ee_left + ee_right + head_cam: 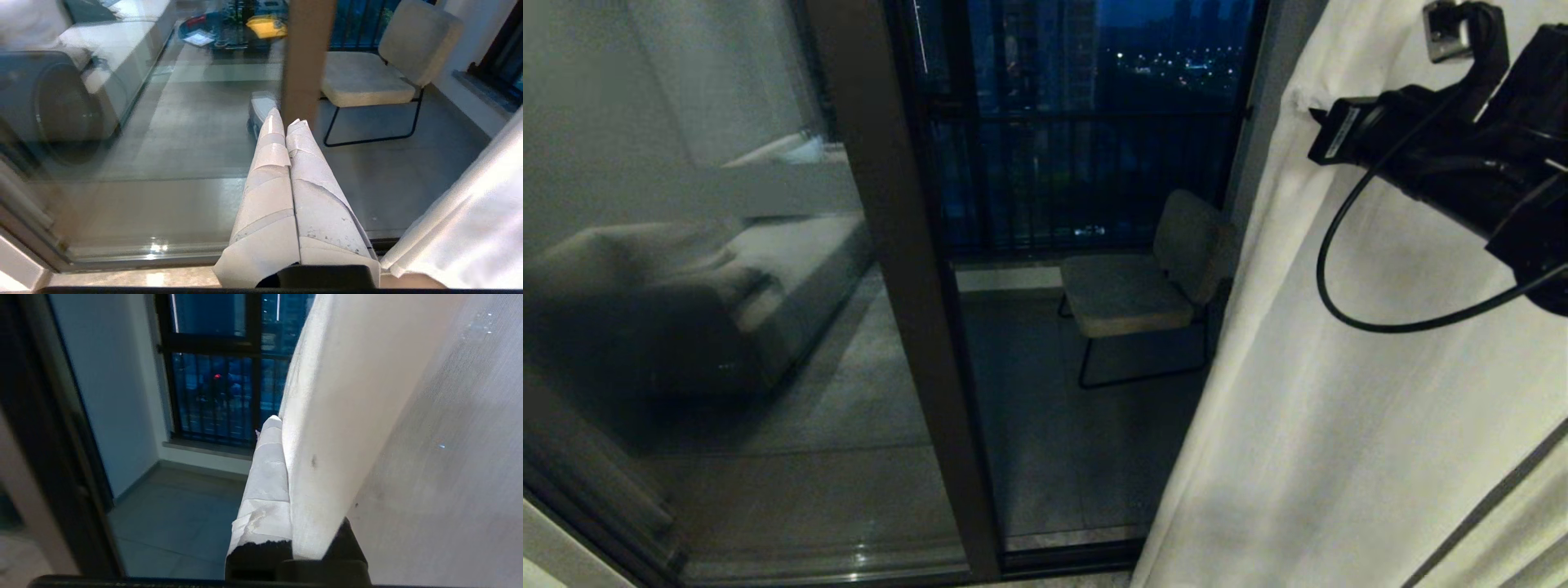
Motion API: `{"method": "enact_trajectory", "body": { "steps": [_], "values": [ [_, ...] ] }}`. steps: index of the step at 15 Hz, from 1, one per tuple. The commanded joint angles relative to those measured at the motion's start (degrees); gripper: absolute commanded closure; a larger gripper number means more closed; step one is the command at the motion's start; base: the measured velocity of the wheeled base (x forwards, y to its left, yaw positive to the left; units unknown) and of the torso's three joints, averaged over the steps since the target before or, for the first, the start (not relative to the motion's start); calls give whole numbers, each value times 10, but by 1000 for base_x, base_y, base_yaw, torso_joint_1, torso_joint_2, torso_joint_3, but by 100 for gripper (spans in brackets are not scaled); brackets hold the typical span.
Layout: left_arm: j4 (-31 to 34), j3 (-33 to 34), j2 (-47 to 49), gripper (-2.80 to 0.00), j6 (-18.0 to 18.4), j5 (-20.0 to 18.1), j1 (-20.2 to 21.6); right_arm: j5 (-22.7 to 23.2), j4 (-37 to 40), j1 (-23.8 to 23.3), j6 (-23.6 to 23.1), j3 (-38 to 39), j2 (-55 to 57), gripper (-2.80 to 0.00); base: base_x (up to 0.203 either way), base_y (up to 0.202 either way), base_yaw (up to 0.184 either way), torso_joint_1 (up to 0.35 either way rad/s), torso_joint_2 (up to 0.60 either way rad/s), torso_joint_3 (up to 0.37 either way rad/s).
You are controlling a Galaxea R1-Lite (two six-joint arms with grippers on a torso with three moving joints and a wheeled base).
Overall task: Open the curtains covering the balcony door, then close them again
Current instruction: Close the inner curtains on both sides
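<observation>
A cream curtain [1339,408] hangs at the right, drawn aside from the balcony door [907,286], whose dark frame and reflective glass fill the left and middle. My right gripper [1308,110] reaches in from the upper right, shut on the curtain's [347,396] edge fold. In the right wrist view, one taped finger [265,477] shows beside the fold and the other is hidden behind the fabric. My left gripper [288,120] is low down and shut on nothing, pointing at the door frame [306,61], with the curtain's hem [470,228] to its side.
Beyond the glass, a padded chair [1143,286] on thin black legs stands on the balcony floor before a black railing [1078,180]. The left pane reflects a sofa [686,286]. The door's bottom track [849,563] runs along the floor.
</observation>
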Motion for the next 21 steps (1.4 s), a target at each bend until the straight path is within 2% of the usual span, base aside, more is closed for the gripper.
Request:
{"method": "enact_trajectory", "body": {
  "steps": [1,11,21],
  "values": [
    [0,0,0,0,0,0,0,1,-2,9,0,-6,2,0,0,195,1,-4,5,2],
    [0,0,0,0,0,0,0,0,-5,38,-1,-8,2,0,0,189,2,3,4,4],
    [0,0,0,0,0,0,0,2,-5,43,-17,-8,5,0,0,192,1,1,2,1]
  ]
}}
